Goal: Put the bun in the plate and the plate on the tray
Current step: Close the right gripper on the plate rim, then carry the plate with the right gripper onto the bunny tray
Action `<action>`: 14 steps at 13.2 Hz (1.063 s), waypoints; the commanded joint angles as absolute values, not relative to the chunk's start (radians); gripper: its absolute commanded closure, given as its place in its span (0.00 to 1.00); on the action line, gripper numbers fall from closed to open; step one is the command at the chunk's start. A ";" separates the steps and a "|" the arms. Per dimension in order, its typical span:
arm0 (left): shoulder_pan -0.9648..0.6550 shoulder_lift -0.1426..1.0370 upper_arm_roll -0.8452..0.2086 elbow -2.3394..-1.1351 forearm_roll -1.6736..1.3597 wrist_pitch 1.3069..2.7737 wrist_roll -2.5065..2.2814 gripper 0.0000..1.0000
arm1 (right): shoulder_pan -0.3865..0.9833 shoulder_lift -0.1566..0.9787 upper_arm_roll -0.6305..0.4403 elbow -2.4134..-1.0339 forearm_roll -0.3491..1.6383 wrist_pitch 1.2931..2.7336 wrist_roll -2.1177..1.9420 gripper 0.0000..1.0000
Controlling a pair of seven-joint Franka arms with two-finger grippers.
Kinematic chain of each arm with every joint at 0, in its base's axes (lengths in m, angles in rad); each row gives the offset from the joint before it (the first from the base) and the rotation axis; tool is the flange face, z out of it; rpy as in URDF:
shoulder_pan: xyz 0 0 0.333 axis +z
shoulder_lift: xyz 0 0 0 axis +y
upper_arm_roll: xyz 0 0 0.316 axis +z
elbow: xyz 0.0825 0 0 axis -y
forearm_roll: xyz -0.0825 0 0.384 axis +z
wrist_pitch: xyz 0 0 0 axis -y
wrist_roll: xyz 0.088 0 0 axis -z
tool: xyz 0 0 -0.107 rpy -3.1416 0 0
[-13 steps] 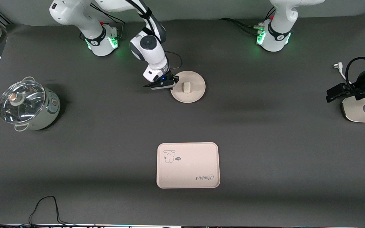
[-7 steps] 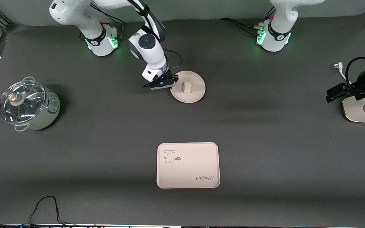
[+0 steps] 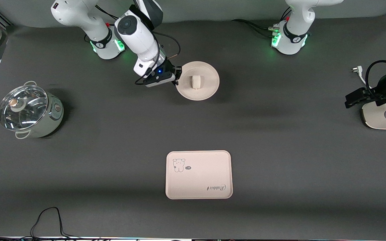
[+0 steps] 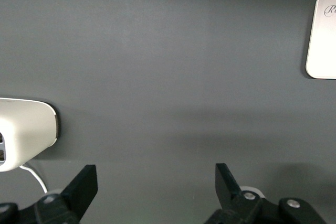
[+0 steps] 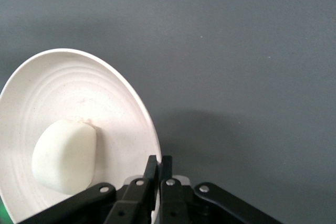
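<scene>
The round cream plate (image 3: 198, 81) carries the off-white bun (image 3: 195, 82) near its middle. My right gripper (image 3: 177, 77) is shut on the plate's rim at the side toward the right arm's end and holds the plate lifted off the table. In the right wrist view the fingers (image 5: 152, 172) pinch the rim of the plate (image 5: 79, 103), with the bun (image 5: 64, 155) inside. The cream-pink tray (image 3: 198, 174) with bear drawing and "Rabbit" script lies nearer the front camera; its corner shows in the left wrist view (image 4: 323, 35). My left gripper (image 3: 350, 99) waits open at the left arm's end of the table.
A cream-white pot with a glass lid (image 3: 28, 111) stands at the right arm's end of the table. A white device (image 3: 380, 117) with a cable lies under the left gripper and shows in the left wrist view (image 4: 23, 132). A black cable (image 3: 47, 217) loops at the front edge.
My right gripper has lifted the plate with the bun off the table and drawn back a little toward the right arm's base. The left arm has not moved.
</scene>
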State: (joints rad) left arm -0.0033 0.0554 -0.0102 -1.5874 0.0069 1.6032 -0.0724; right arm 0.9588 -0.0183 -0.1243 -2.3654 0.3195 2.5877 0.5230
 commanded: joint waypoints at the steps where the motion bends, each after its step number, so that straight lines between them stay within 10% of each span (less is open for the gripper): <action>1: -0.012 0.035 -0.006 -1.597 0.018 1.609 -0.057 0.00 | 0.942 0.015 -0.126 -2.323 0.356 2.582 0.482 1.00; 14: -0.012 0.035 -0.006 -1.595 0.015 1.606 -0.057 0.00 | 0.609 0.799 -0.120 -1.211 0.431 2.310 0.399 1.00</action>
State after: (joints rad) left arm -0.0036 0.0543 -0.0104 -1.5865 0.0069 1.6034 -0.0714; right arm 0.6490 0.6329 -0.1266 -1.4683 0.3724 2.3836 0.4259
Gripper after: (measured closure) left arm 0.000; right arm 0.956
